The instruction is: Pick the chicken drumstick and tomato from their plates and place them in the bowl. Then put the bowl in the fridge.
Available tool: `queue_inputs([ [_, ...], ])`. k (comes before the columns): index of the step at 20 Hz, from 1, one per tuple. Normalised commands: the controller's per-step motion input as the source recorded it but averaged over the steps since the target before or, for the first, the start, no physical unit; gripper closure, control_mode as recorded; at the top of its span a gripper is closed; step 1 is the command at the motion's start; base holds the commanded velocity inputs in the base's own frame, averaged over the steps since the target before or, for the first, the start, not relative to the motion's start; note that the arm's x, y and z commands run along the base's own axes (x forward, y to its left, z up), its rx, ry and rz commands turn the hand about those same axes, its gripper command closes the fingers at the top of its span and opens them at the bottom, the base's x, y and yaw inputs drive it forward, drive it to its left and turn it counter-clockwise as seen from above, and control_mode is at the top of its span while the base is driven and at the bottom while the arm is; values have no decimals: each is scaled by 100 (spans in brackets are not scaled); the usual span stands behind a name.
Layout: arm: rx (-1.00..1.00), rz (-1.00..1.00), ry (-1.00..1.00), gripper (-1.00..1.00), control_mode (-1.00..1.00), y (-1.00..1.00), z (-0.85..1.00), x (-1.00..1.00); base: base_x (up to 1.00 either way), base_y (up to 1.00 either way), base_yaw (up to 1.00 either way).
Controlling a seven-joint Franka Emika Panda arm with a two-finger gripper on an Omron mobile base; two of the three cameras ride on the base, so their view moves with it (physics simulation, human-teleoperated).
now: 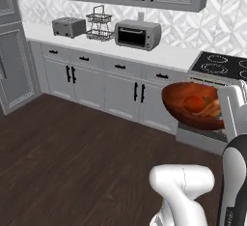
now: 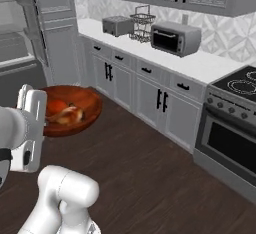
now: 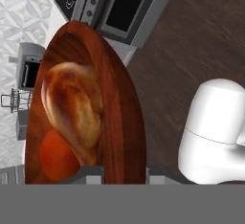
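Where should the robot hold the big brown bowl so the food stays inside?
By its thin rim, from the side, gripper pinching the wall. The bowl is wide and shallow, and the chicken drumstick and tomato fill its middle.

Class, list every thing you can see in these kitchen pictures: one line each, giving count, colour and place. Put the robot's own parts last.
bowl: one, reddish-brown, held up above the floor
tomato: one, red, in the bowl
chicken drumstick: one, brown, in the bowl beside the tomato
toaster: one, grey, on the counter
wire rack: one, dark, between toaster and toaster oven
toaster oven: one, grey, on the counter
stove: one, grey with black top, right of the cabinets
gripper: one, shut on the bowl's rim
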Motion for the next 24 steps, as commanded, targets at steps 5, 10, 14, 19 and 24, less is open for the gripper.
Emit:
queue_inputs([
  [5,0,0,0,100,100,0,0,0,55,-66,27],
  [10,0,0,0,100,100,0,0,0,21,-31,26],
  [14,0,0,0,100,100,0,0,0,7,82,43],
  [19,0,0,0,100,100,0,0,0,40,25,61],
  [24,0,0,0,100,100,0,0,0,67,-7,69],
])
